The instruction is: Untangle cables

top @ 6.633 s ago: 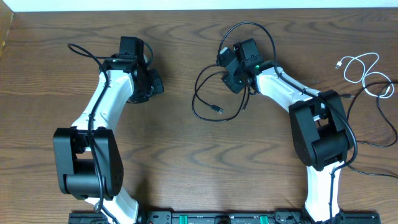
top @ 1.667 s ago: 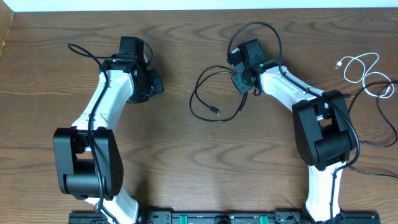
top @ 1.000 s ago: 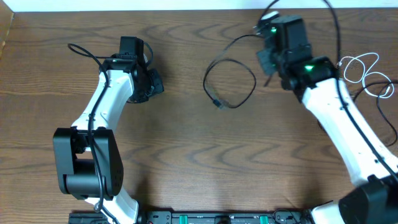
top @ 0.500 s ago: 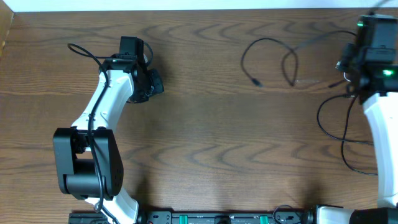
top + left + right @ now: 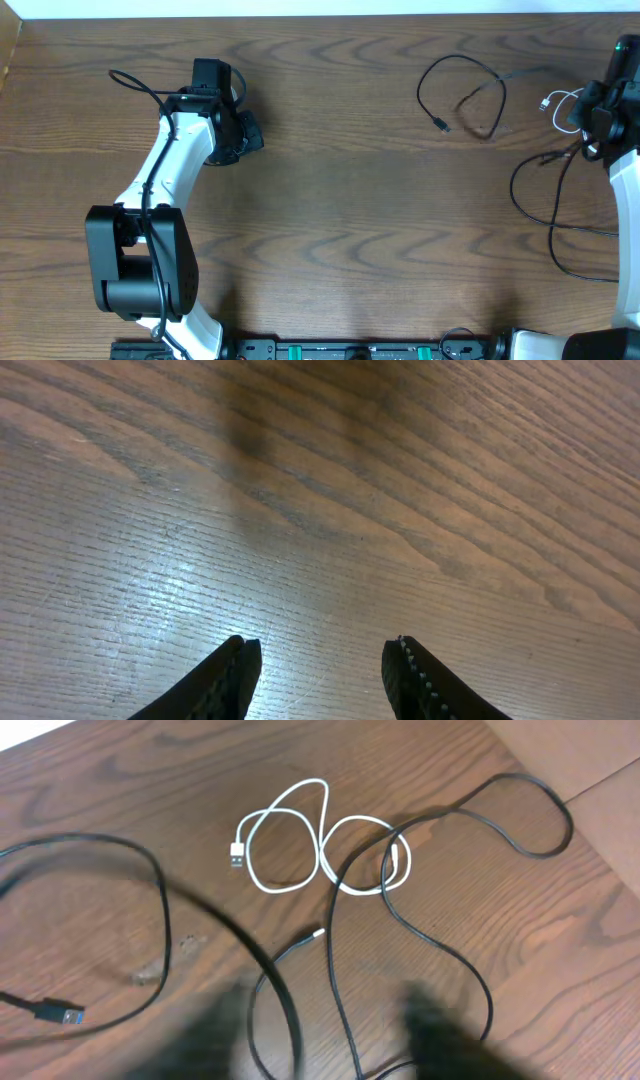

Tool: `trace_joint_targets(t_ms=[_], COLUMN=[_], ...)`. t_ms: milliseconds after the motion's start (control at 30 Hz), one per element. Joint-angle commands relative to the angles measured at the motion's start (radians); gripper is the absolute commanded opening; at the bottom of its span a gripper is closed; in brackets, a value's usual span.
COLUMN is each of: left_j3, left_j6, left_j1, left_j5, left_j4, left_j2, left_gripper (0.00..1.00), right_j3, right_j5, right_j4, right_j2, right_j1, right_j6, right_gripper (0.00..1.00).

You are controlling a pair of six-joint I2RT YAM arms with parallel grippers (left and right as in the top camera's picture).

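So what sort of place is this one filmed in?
Probably a robotics lab bench. There is a bare wood-grain table, with a left arm and a right arm rising from its near edge. A black cable and a white cable lie loose on it.

The white cable (image 5: 326,850) lay in two small loops on the counter with its plug to the left, one black cable (image 5: 568,820) crossing over its right loop in long curves, and another black cable (image 5: 164,925) in an open loop just beside them.
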Motion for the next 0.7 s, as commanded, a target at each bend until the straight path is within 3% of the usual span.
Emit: trace_joint_targets(t_ms=[0, 533, 567, 600, 667], left_j3=[0.005, 0.005, 0.005, 0.005, 0.005], left_j6=[0.013, 0.013, 0.013, 0.013, 0.013], left_j1=[-0.002, -0.002, -0.002, -0.002, -0.001], left_j5=[-0.013, -0.014, -0.014, -0.014, -0.014], left_j4=[-0.004, -0.004, -0.004, -0.004, -0.004], left_j2=[0.004, 0.004, 0.004, 0.004, 0.004], left_gripper=[0.45, 0.47, 0.65, 0.94, 0.98], right_j3=[-0.004, -0.004, -0.004, -0.004, -0.004], right_j5=[-0.022, -0.022, -0.022, -0.022, -0.022], right_j4=[-0.010, -0.029, -0.029, -0.029, -0.029], right_j2=[0.013, 0.030, 0.030, 0.030, 0.030], right_j1=[-0.009, -0.009, -0.009, -0.009, -0.009], right_j6=[0.014, 0.014, 0.014, 0.014, 0.014], right_gripper=[0.99, 0.99, 0.99, 0.99, 0.99])
